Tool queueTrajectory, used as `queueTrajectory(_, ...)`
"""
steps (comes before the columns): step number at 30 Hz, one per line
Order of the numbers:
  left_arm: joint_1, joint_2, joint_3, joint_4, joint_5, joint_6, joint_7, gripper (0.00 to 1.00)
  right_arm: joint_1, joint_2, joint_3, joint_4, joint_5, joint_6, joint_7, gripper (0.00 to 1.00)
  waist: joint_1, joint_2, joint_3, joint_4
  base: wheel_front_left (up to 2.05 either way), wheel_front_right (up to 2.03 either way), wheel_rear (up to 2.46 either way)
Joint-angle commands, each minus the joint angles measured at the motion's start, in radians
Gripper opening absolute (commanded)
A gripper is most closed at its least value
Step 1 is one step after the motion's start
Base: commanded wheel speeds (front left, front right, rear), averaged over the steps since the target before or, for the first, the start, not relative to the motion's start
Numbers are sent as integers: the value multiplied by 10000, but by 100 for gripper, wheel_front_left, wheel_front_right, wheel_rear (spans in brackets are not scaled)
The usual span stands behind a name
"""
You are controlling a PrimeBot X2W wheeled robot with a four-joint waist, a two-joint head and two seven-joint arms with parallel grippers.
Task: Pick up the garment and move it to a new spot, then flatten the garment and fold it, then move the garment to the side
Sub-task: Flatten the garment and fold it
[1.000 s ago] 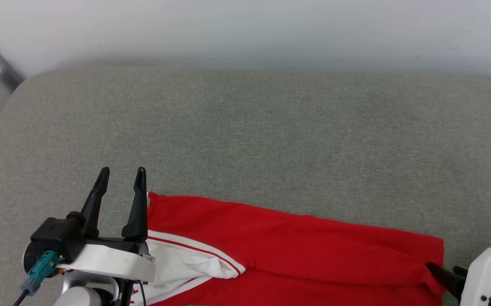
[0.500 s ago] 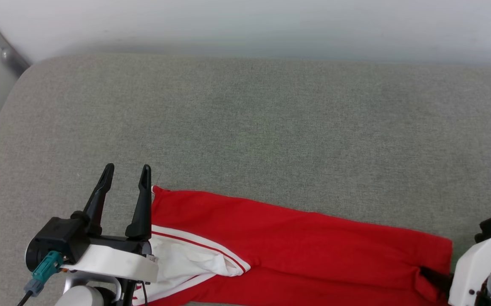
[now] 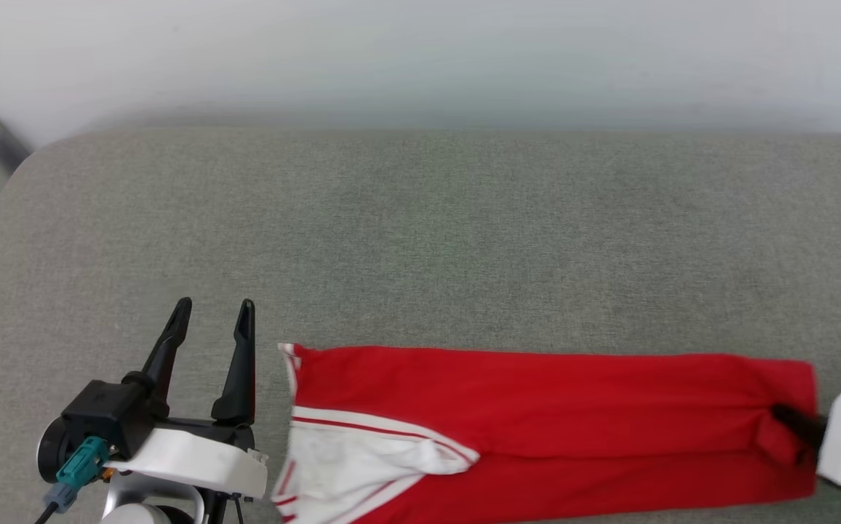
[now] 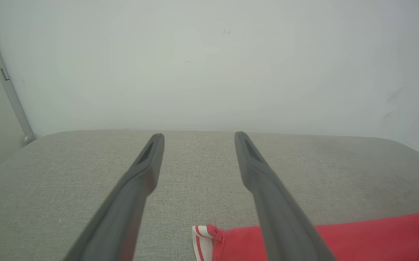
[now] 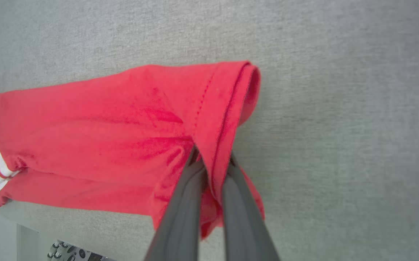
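Right end effector (image 5: 212, 156) tight on garment (image 5: 104, 119) hem

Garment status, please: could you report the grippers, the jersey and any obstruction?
Right gripper shut on garment hem end. Left gripper open, beside striped end, apart. Nothing seen in the way on grey cushion.

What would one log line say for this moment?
right pincer: shut on garment hem | left pincer: open, empty | garment: on grey cushion
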Motion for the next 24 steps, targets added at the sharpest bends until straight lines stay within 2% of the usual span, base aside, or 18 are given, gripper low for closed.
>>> queueTrajectory(1, 36, 14, -7, -65, 47, 46, 48, 100, -199, -150, -258, 80, -116, -5, 40, 0, -1, 0, -14, -56, 0, 0, 0)
queueTrajectory(8, 146, 57, -80, -76, 97, 148, 113, 100, -306, -372, -2223, 71, -865, -6, 620, 0, -1, 0, -69, -163, 0, 0, 0)
queueTrajectory(11, 199, 50, -92, -15, 100, 194, 88, 100, -301, -178, -2892, -111, -1146, -6, 1055, 0, -1, 0, -125, -195, 0, 0, 0)
queueTrajectory(14, 229, 36, -95, 61, 81, 212, 66, 100, -444, 366, -3243, -296, -1065, -5, 1698, 0, -1, 0, -171, -245, 0, 0, 0)
queueTrajectory(18, 252, 21, -126, 153, 20, 199, 66, 100, -619, 1596, -3308, -565, -305, -5, 2828, 0, -1, 0, -247, -307, 0, 0, 0)
queueTrajectory(21, 227, 27, -155, 199, -17, 159, 69, 100, -794, 2347, -3210, -682, 671, -5, 3527, 0, -1, 0, -275, -320, 0, 0, 0)
queueTrajectory(24, 182, 49, -198, 240, -1, 142, 105, 100, -845, 2657, -3021, -559, 1793, -5, 3986, 0, -1, 0, -308, -294, 0, 0, 0)
